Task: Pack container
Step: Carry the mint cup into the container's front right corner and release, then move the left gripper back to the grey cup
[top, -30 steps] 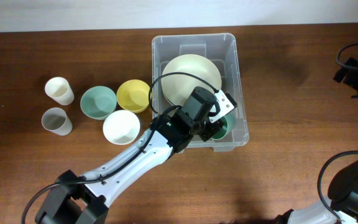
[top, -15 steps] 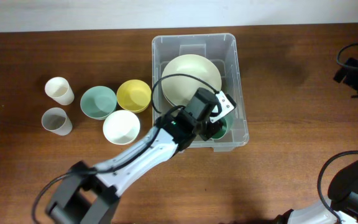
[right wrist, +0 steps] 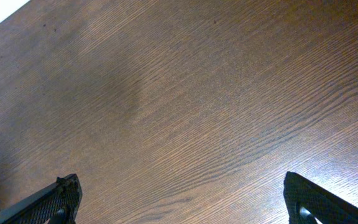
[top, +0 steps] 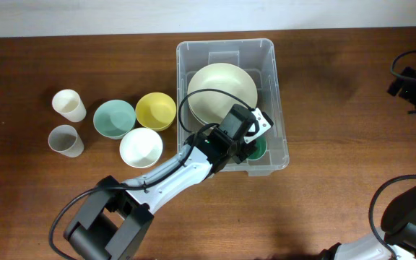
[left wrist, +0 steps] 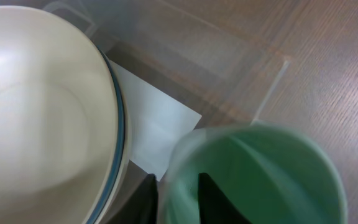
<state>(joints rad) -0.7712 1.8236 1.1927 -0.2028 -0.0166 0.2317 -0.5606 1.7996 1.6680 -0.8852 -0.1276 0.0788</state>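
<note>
Clear container (top: 226, 45) encloses left gripper (left wrist: 176, 202), jaws straddling green cup (left wrist: 260, 174) rim

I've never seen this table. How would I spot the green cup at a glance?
Start at the big clear container. Its far end holds a cream bowl; the green cup stands in the near right corner. It is the only cup inside; the white cup and grey cup stand outside.

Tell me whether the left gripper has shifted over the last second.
Yes, downward: the left gripper is now lower at the green cup in the container's near right corner.
</note>
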